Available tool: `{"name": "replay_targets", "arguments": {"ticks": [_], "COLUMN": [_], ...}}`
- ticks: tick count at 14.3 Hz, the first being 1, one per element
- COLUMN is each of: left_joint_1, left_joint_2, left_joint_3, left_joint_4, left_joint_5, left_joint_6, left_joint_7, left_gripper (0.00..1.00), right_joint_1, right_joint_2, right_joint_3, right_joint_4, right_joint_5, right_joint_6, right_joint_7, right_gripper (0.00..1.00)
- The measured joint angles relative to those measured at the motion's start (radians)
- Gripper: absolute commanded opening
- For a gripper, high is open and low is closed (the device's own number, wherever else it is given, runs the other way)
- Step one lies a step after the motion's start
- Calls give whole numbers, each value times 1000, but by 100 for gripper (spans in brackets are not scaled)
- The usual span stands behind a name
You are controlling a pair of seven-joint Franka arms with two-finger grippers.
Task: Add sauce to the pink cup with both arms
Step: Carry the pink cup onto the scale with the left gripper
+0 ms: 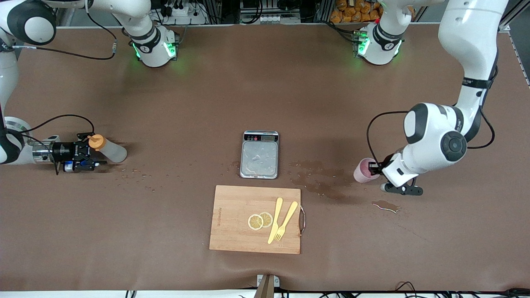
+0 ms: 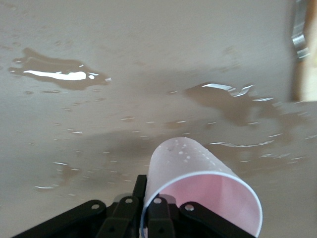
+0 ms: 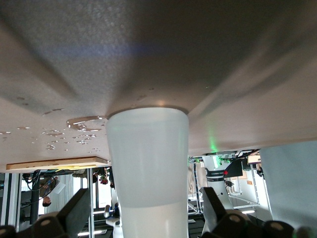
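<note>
- From the front camera, I see my right gripper (image 1: 85, 159) at nine o'clock on the brown table (image 1: 186, 107), its fingers around the small translucent whitish squeeze bottle with an orange cap (image 1: 108, 149).
- My left gripper (image 1: 376, 167) at three o'clock clamps the small pale-pink plastic cup (image 1: 363, 170), beside puddles (image 1: 321, 182).
- Left wrist view: black fingers (image 2: 159, 218) pinch the cup's (image 2: 198, 191) wall.
- Right wrist view: the bottle (image 3: 148, 168) stands between spread jaws; contact I cannot tell.

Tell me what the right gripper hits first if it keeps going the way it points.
Probably the sauce bottle itself: it already stands between the right gripper's fingers. Past it, toward the scale, only bare wet table shows.
</note>
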Motion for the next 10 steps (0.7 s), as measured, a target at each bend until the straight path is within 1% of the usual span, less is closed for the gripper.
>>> {"name": "replay_targets", "arguments": {"ticks": [3, 4, 5, 6, 7, 10], "left_joint_1": [-8, -11, -14, -24, -46, -147], "left_joint_2": [-23, -23, -23, -21, -16, 30], "left_joint_3": [-107, -142, -175, -203, -215, -219], "left_joint_4": [22, 27, 32, 40, 54, 130], "left_joint_5": [-3, -3, -3, -3, -3, -3], "left_joint_6": [-4, -4, -4, -4, -4, -2], "left_joint_7": [-213, -280, -343, -405, -464, -628], "left_gripper": [0, 0, 0, 0, 0, 0], "right_joint_1": [2, 3, 6, 10, 14, 27], "right_joint_2": [0, 0, 0, 0, 0, 0], "right_joint_3": [1, 1, 1, 1, 1, 1], "right_joint_4": [-1, -1, -1, -1, 0, 7], "right_joint_5": [1, 1, 2, 4, 4, 5], "right_joint_6": [0, 0, 0, 0, 0, 3], "right_joint_7": [0, 0, 0, 0, 0, 0], "right_gripper": [52, 49, 43, 41, 40, 40]}}
